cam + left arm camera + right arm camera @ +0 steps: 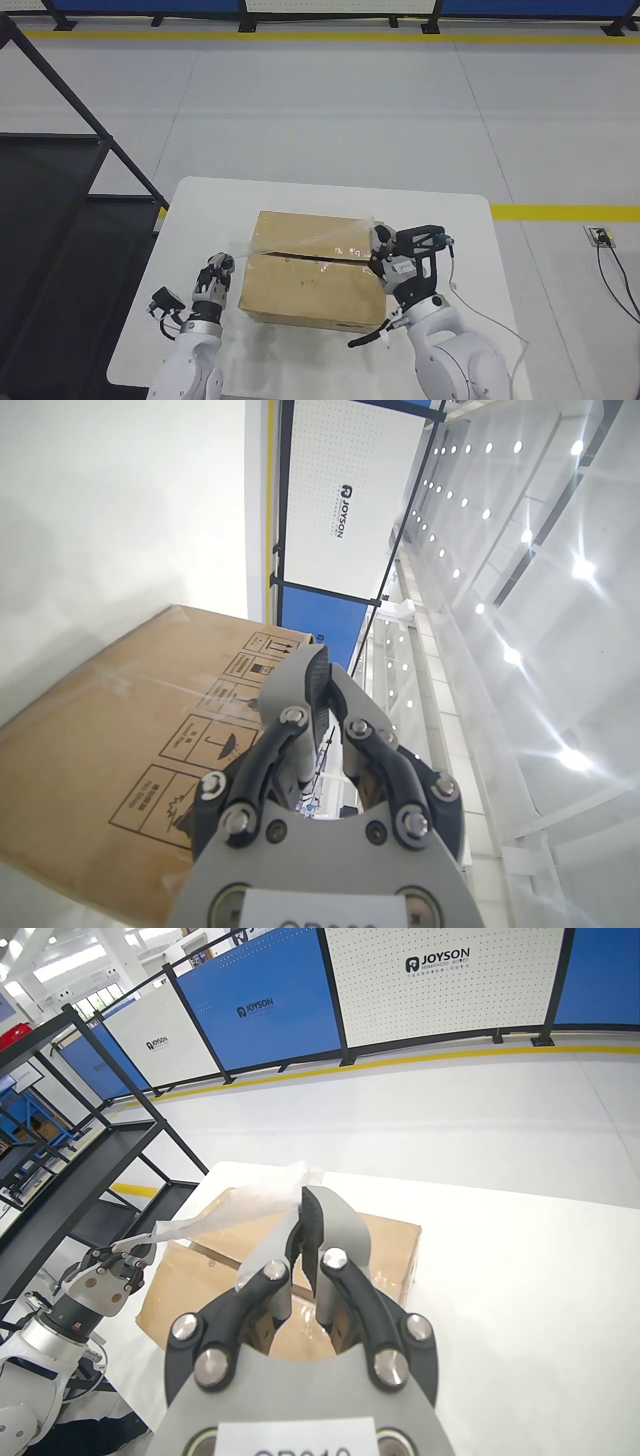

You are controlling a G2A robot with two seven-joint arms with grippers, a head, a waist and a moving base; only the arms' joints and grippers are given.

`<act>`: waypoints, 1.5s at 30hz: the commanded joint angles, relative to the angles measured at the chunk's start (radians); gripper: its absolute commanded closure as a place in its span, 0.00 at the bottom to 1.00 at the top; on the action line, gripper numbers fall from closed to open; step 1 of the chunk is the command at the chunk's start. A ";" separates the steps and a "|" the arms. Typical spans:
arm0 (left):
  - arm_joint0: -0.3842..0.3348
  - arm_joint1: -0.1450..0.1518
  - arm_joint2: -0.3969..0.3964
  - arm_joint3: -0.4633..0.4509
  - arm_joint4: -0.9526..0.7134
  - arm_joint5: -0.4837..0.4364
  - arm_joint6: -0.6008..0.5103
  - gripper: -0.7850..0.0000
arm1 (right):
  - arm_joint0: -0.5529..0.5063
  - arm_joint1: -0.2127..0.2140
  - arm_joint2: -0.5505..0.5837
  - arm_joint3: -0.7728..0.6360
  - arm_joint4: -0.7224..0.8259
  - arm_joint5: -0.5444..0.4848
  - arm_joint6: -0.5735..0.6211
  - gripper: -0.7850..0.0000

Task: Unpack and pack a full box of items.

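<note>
Right claw (pixel 302 1208) pinches a crinkled strip of clear tape (pixel 250 1208), lifted off the top seam of the brown cardboard box (pixel 310 290). That box sits mid-frame on the smooth white table (pixel 200 330). Left claw (pixel 325 670), its ribbed pads pressed together with the strip's other end between them, sits just beside the box's left end. Bare tabletop rings all 4 box edges.

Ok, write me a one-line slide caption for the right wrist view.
Right gripper, jaws shut on a strip of clear packing tape raised above the brown cardboard box on the white table.
</note>
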State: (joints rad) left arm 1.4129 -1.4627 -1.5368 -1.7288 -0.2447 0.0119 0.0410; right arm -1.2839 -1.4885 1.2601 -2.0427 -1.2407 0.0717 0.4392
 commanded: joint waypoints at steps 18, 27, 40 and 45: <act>-0.037 -0.001 0.038 0.066 0.013 0.020 0.014 1.00 | -0.010 0.010 0.031 0.057 0.027 -0.013 -0.007 1.00; -0.050 -0.001 0.048 0.081 0.013 0.032 0.019 1.00 | -0.005 0.015 0.051 0.098 0.055 -0.014 -0.006 1.00; -0.093 -0.002 0.067 0.150 0.025 0.056 0.030 1.00 | -0.011 0.022 0.065 0.117 0.074 -0.022 -0.009 1.00; -0.092 -0.002 0.073 0.155 0.033 0.057 0.028 0.75 | -0.007 0.024 0.064 0.121 0.079 -0.023 -0.009 1.00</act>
State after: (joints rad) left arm 1.3197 -1.4646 -1.4653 -1.5742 -0.2147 0.0684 0.0707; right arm -1.2924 -1.4649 1.3245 -1.9225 -1.1617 0.0481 0.4307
